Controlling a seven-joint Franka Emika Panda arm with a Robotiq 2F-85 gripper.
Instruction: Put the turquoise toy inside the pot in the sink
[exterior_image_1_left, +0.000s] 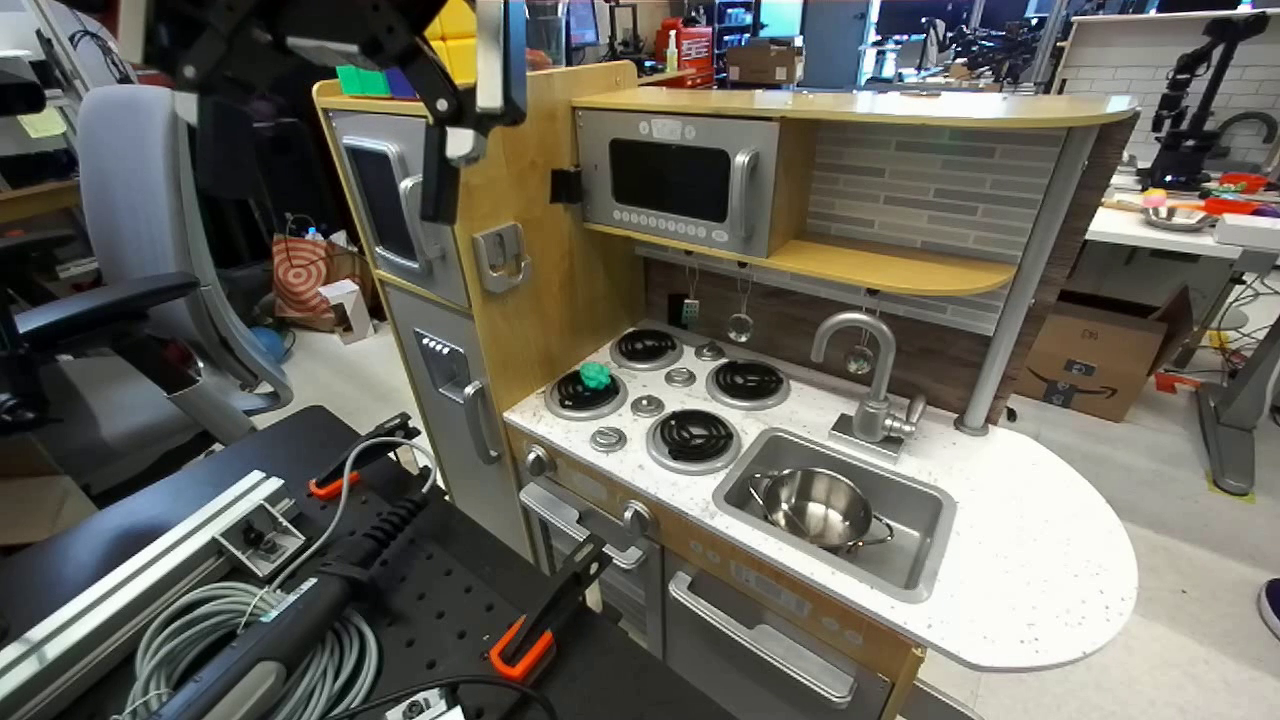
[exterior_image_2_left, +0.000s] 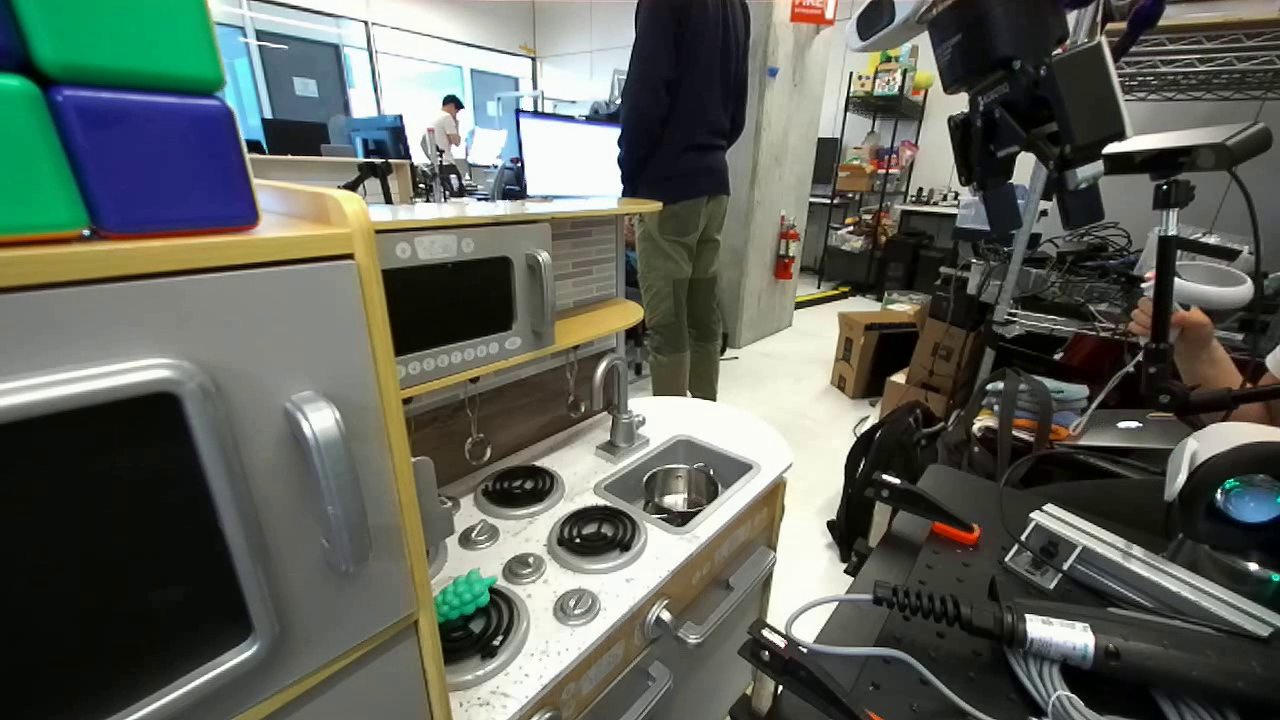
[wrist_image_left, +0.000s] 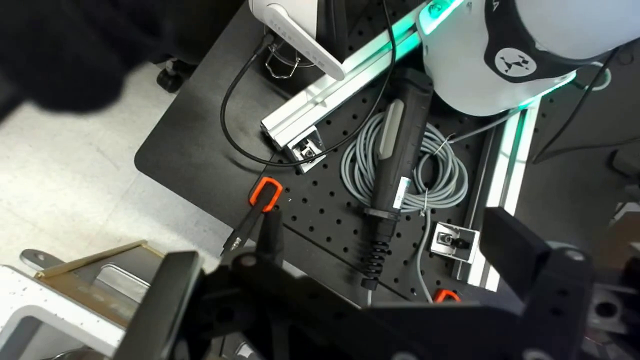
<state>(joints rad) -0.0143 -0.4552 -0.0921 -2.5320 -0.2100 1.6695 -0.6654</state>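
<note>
while the gripper (exterior_image_2_left: 1041, 208) hangs spread wide, the turquoise toy (exterior_image_1_left: 595, 376) sits on 1 burner (exterior_image_1_left: 583, 402) by the square front corner of the worktop (exterior_image_1_left: 1035, 530); the pot (exterior_image_1_left: 818, 510) rests in the sink (exterior_image_1_left: 908, 562).

There's the gripper (exterior_image_2_left: 1040, 208), high in the air at two o'clock in an exterior view, its dark fingers (exterior_image_2_left: 1080, 200) aimed down towards six! They stand wide apart, a broad gap between the tips. Over to the wrist view: one finger at seven o'clock, its partner out at four. And look up to two o'clock there, the arm's white base (wrist_image_left: 461, 80), a dark band (wrist_image_left: 500, 35) across it, glowing green along its edge!
</note>
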